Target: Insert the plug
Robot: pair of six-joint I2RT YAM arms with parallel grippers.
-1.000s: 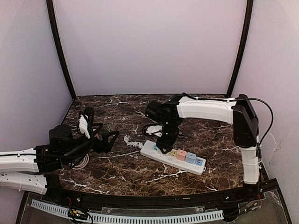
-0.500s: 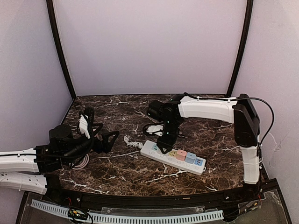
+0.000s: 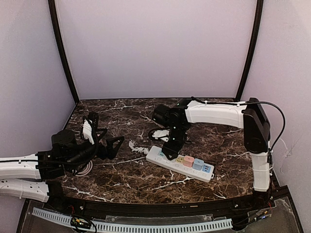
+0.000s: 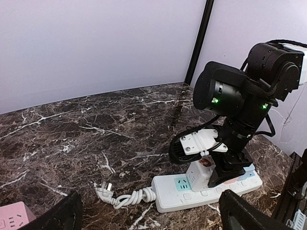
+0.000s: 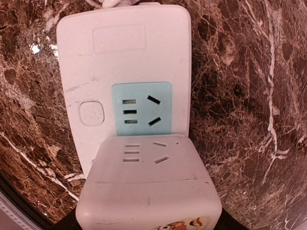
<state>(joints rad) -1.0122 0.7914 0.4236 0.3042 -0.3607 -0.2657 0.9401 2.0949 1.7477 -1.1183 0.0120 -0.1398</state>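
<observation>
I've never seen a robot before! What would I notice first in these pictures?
The right gripper stands out first: it clamps a white cube plug down at the white power strip, just beside the strip's teal socket. The strip lies near the middle of a dark marble table.

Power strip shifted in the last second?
No. The power strip lies where it was, same angle and same gap to the table's near edge in the top view.

Lab test booth: plain lilac walls (image 3: 155,48), black frame posts (image 3: 63,53), marble-patterned tabletop (image 3: 121,175).
</observation>
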